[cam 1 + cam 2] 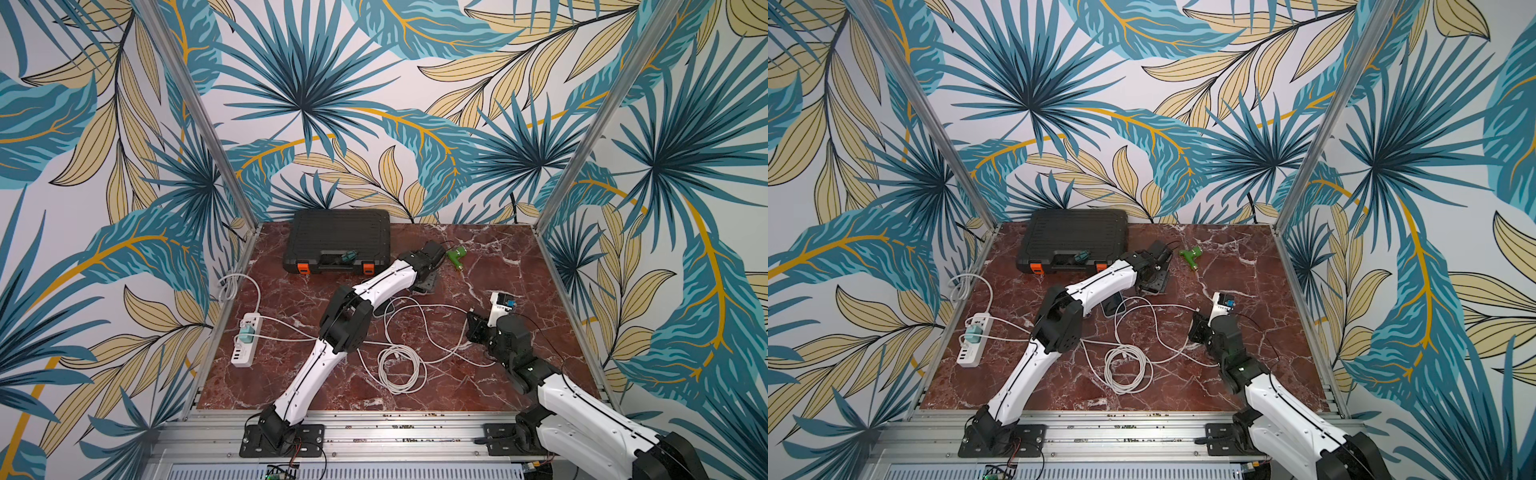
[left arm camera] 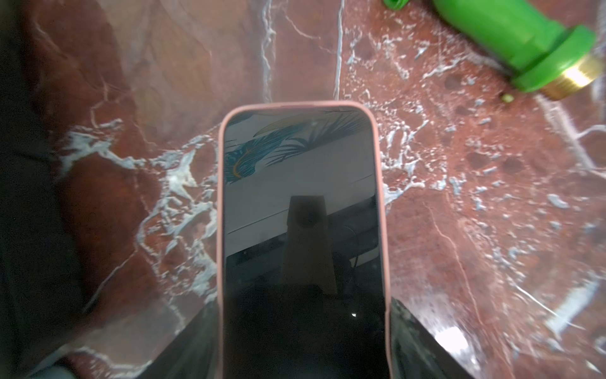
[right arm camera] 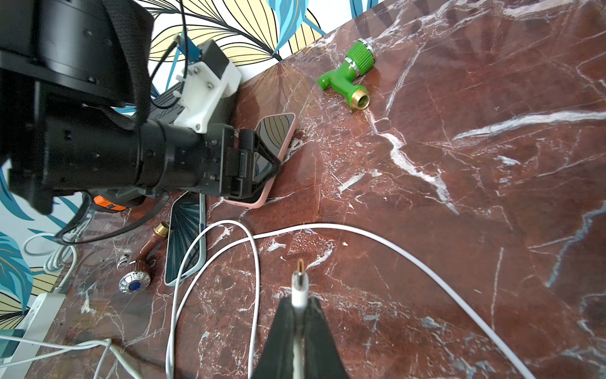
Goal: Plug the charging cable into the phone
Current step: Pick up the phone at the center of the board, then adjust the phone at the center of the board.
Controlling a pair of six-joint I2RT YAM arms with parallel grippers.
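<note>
Right wrist view: right gripper [image 3: 300, 306] clenched on the white plug [image 3: 300, 282] of the charging cable [image 3: 410, 249], metal tip poking clear of the fingertips above bare marble. Well apart from it, pink-cased phone [image 3: 278, 137] grasped across its long edges by the left gripper [image 3: 264, 175], screen up and dark, showing only reflected leaf wallpaper. Nothing legible on case or screen; whether lifted or resting, not clear. Left wrist view: pink-cased phone [image 2: 301, 213] running straight out from between the dark fingers [image 2: 410, 344], both pressed to the case sides, free short end near the green hose fitting [image 2: 524, 42] with its brass thread. Just beside the held phone, blue-cased phone [image 3: 185, 236] flat on the table [image 3: 459, 164], one cable loop lying over its edge. Next to that, a brown tap [image 3: 141, 262] with a chrome knob, rim marks too blurred to read. In both top views, black toolbox [image 1: 338, 239] [image 1: 1073, 237] with orange latches against the back edge, white power strip [image 1: 248, 338] [image 1: 973, 340] at the left edge, white coil [image 1: 401, 368] mid-table. Open room: right half of the table, from the right gripper back to the far edge, bare but for the green hose fitting. Stretch between plug and pink-cased phone crossed only by cable.
</note>
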